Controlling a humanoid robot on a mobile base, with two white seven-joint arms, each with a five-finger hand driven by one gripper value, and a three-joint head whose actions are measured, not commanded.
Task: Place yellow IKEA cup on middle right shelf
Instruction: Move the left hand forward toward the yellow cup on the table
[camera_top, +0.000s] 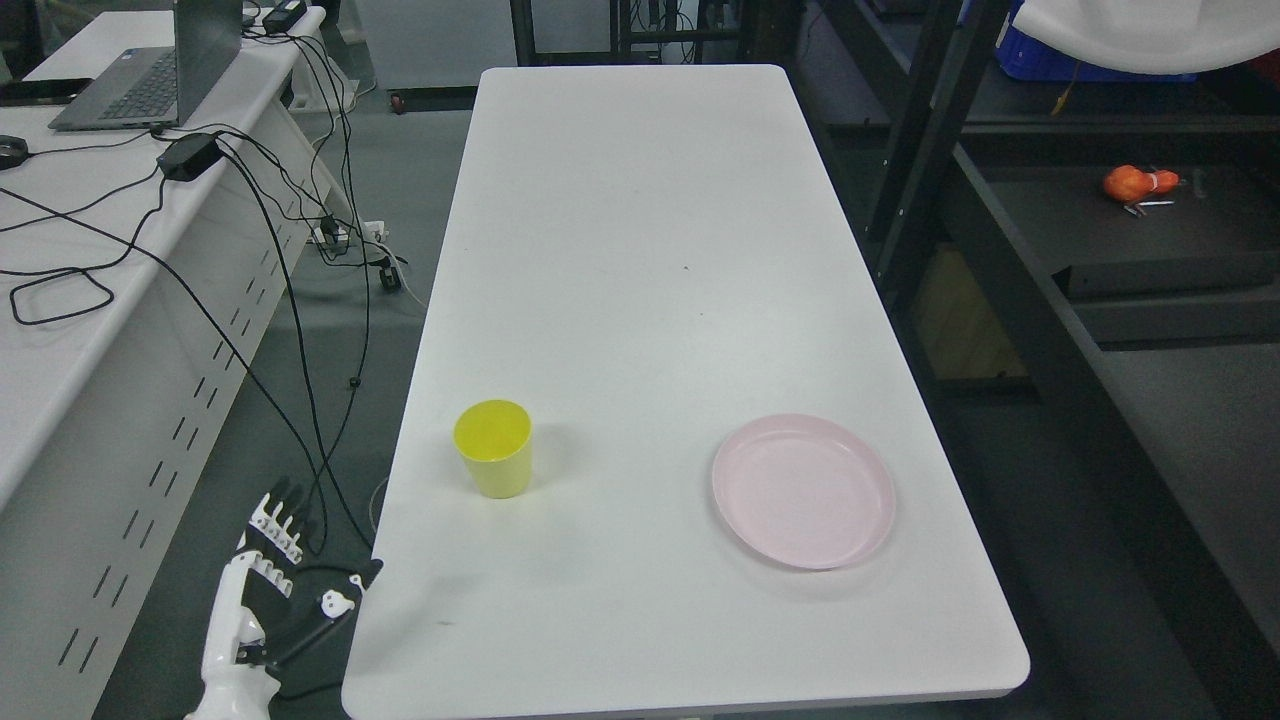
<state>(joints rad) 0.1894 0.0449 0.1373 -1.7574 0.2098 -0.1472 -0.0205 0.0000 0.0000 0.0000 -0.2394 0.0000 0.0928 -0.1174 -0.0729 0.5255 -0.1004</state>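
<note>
A yellow cup (494, 447) stands upright on the white table (640, 250), near its left front part. My left hand (280, 560) hangs beside the table's left front edge, below and left of the cup and apart from it, fingers spread and holding nothing. The dark shelf unit (1010, 290) rises along the table's right side. My right arm is out of the picture.
A pink plate (803, 490) lies on the table to the right of the cup. On a shelf board at the right rests an orange object (1138, 183). A white desk (60, 300) with a laptop (150, 70) and trailing cables (300, 330) stands at the left.
</note>
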